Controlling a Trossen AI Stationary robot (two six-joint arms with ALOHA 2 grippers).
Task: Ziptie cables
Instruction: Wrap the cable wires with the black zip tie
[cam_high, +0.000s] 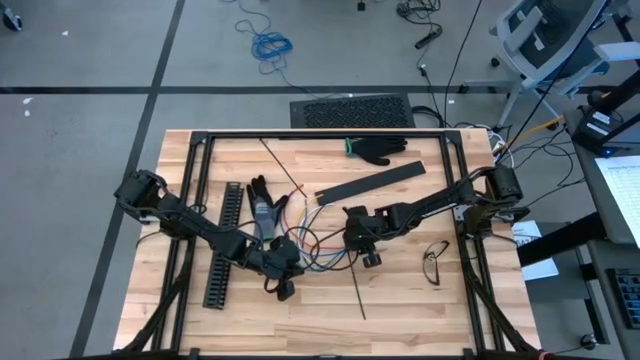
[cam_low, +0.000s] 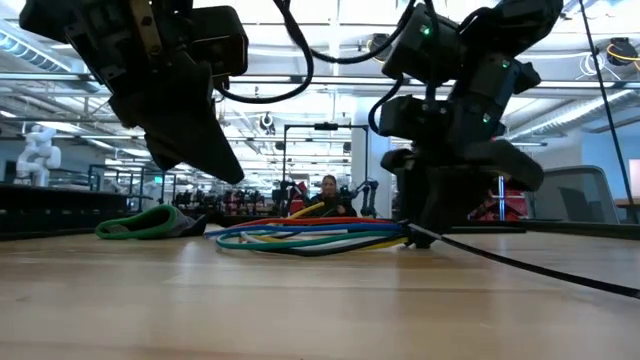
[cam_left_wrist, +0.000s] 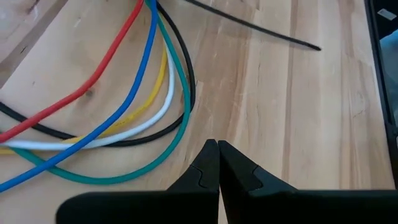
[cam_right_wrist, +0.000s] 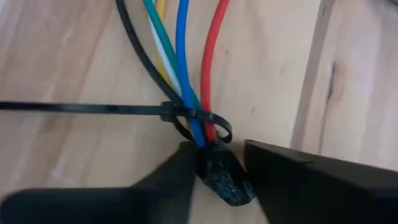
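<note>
The cables (cam_high: 312, 240) are a bundle of red, blue, green, white, yellow and black wires lying in loops on the wooden table; they also show in the low view (cam_low: 310, 236). A black zip tie (cam_right_wrist: 198, 117) is looped loosely round the bundle close to its black-wrapped end, and its long tail (cam_high: 358, 290) trails on the wood. My right gripper (cam_right_wrist: 217, 177) is open and points steeply down, with a finger on either side of that end. My left gripper (cam_left_wrist: 217, 149) is shut and hovers above bare wood just beside the cable loops (cam_left_wrist: 124, 124). My right gripper comes from above over the bundle's black-wrapped end (cam_right_wrist: 224, 180), which lies on the table. One finger (cam_right_wrist: 171, 183) looks to be against its side, while a gap shows before the other finger (cam_right_wrist: 292, 180). Whether it truly touches I cannot tell.
A long black slotted channel (cam_high: 225, 245) lies left of the cables and a flat black strip (cam_high: 370, 182) lies behind them. A black glove (cam_high: 380, 150) rests at the far edge and another glove (cam_high: 262, 205) near the channel. Glasses (cam_high: 435, 262) lie to the right.
</note>
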